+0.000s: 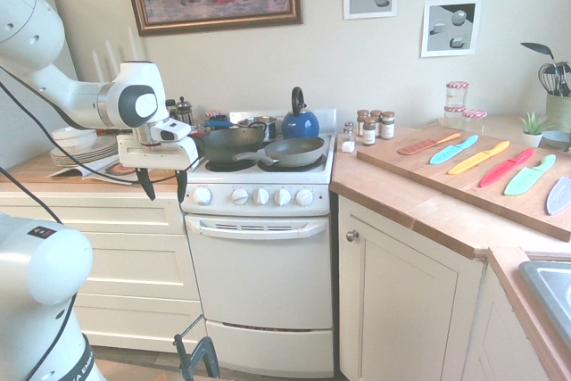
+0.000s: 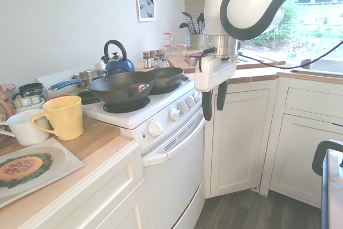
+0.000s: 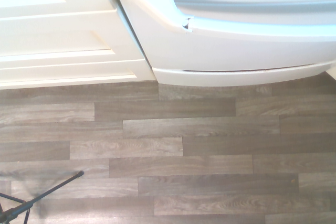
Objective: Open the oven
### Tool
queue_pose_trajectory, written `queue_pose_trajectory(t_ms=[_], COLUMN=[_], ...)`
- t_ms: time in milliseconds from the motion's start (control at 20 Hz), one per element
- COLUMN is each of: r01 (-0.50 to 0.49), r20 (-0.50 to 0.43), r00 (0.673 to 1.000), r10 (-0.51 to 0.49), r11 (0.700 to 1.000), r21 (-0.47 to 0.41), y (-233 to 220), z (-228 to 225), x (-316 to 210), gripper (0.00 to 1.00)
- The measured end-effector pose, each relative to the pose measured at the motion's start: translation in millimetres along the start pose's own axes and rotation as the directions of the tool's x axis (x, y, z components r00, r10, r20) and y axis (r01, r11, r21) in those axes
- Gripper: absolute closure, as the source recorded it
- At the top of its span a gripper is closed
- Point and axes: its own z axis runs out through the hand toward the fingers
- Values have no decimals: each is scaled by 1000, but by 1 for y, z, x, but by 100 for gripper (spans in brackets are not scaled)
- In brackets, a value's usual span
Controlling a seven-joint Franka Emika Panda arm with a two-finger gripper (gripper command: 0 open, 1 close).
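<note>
First exterior view: claw (image 1: 161, 186) spread and empty, pointing down, probably to hook the oven's (image 1: 261, 278) handle (image 1: 259, 230).

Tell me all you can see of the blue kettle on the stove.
The kettle is glossy blue and rounded, apparently enameled metal, with a black arched handle standing up over its lid. It sits upright at the back of the white stove, behind the dark pans. Its base is partly hidden, so I can't tell exactly what it rests on.
</note>
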Motion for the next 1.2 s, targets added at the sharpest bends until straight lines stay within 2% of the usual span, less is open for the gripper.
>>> queue_pose_trajectory(t_ms=[200,400,800,1200], r01=[-11,-14,-22,-49], r20=[15,19,-115,-165], r00=[1000,1000,993,984], r10=[11,15,28,66], r11=[1000,1000,998,994], r21=[-10,-13,53,101], y=[1,1,17,-2], z=[10,48,96,113], x=[0,2,51,84], gripper=[0,0,0,0])
